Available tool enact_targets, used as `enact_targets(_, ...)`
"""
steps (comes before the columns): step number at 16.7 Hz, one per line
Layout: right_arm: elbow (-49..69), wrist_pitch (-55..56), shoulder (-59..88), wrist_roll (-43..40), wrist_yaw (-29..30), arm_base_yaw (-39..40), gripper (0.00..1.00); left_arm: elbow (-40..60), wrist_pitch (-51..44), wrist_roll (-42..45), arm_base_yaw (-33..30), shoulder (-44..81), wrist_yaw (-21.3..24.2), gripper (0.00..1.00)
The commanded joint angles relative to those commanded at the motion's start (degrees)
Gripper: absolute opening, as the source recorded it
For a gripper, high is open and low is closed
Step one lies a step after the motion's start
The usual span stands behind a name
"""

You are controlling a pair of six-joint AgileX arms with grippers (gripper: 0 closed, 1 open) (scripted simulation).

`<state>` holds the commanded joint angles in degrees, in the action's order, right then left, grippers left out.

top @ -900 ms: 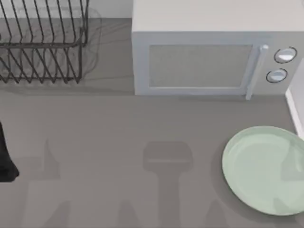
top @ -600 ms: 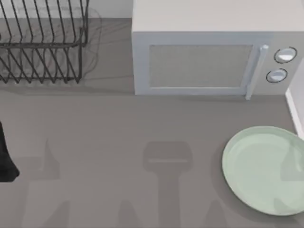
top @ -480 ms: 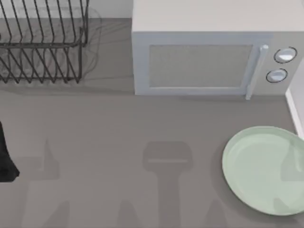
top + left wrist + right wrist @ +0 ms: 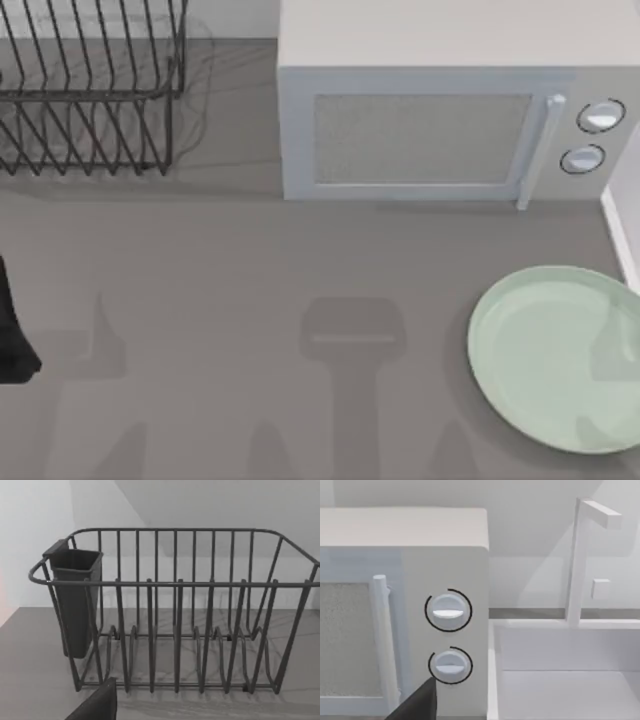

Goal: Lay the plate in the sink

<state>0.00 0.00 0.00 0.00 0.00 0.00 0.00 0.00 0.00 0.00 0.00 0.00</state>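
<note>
Meanwhile the grey-white microwave (image 4: 430, 125) dominates the far side of the table (image 4: 250, 260), a black wire dish rack (image 4: 85, 90) at far left. Near right, the plate (image 4: 555, 355) lies flat, just beside the sink (image 4: 622, 235) rim. Glossy, stiff and probably slippery and breakable, it likely wants a pinch at its raised rim. Whether either claw is spread or closed cannot be told.
</note>
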Motion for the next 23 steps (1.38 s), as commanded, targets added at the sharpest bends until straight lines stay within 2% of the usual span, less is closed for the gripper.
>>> enact_targets(9,0.02,-0.02,0.02,0.01,0.00,0.01,1.00,0.00,0.00,0.00,0.00,0.00,0.00,1.00)
enact_targets(13,5.70,-4.68,6.07,2.59,0.00,2.52,1.00,0.00,0.00,0.00,0.00,0.00,0.00,1.00)
enact_targets(17,18.42,-14.86,21.74,8.21,0.01,8.01,1.00,0.00,0.00,0.00,0.00,0.00,0.00,1.00)
enact_targets(23,43.00,-34.59,56.70,19.11,0.02,18.65,1.00,0.00,0.00,0.00,0.00,0.00,0.00,1.00)
